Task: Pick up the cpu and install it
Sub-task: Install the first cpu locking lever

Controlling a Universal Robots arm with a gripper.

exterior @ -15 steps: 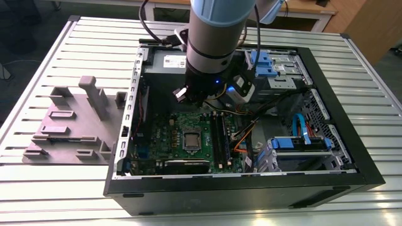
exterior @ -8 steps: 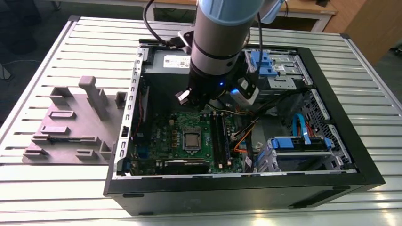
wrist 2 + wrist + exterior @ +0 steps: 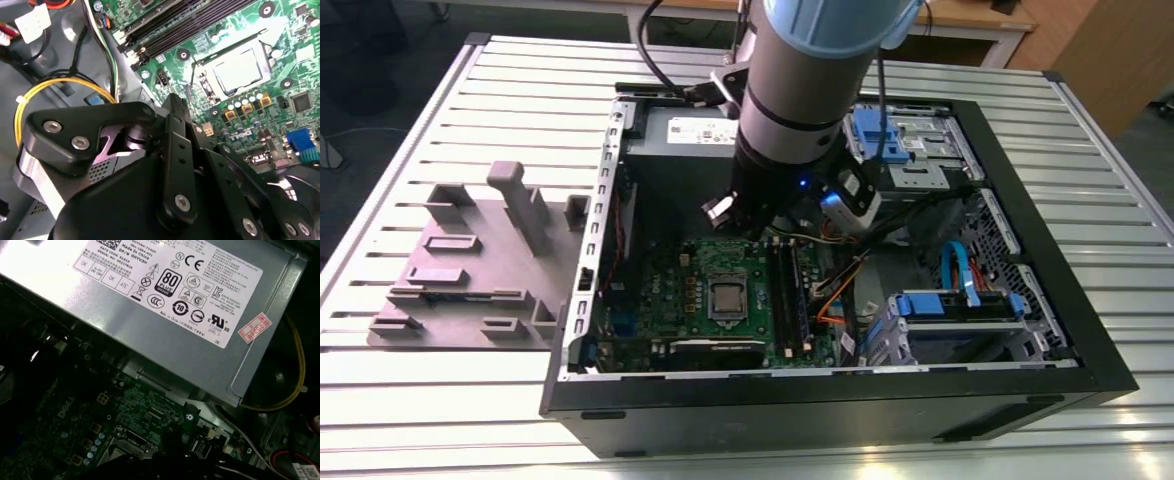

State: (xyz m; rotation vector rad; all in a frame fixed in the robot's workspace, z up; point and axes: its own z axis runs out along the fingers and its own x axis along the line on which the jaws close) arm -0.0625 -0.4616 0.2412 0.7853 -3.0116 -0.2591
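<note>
I am working over a big table (image 3: 480, 400) made of long silvery metal slats. Behind the table there is a pale wooden desk (image 3: 987, 20) and a dark floor.

An open black computer case (image 3: 854, 400) lies flat on the table. Everything else I place by that case. On the table just beside the case, on the exterior view's left, sits a grey plastic holder (image 3: 467, 270) with blocks and slots. Inside the case lies a green motherboard (image 3: 654, 300). A grey metal power box (image 3: 165, 335) with a big white sticker fills the far end of the case, just past the motherboard. Blue drive holders (image 3: 961, 305) sit inside the case on the exterior view's right. Yellow wires (image 3: 65, 82) loop near the motherboard.

The cpu (image 3: 724, 296) is in the middle of the motherboard. In the second wrist view the cpu (image 3: 239, 71) lies flat inside the square metal-framed socket (image 3: 206, 85), silvery and shiny.

My arm (image 3: 807, 90) comes straight down into the case, above the motherboard's far edge, near the power box. My gripper (image 3: 175, 165) hangs over the board, close to the socket but apart from it. It is squeezed together. I see nothing in it, and it touches nothing.
</note>
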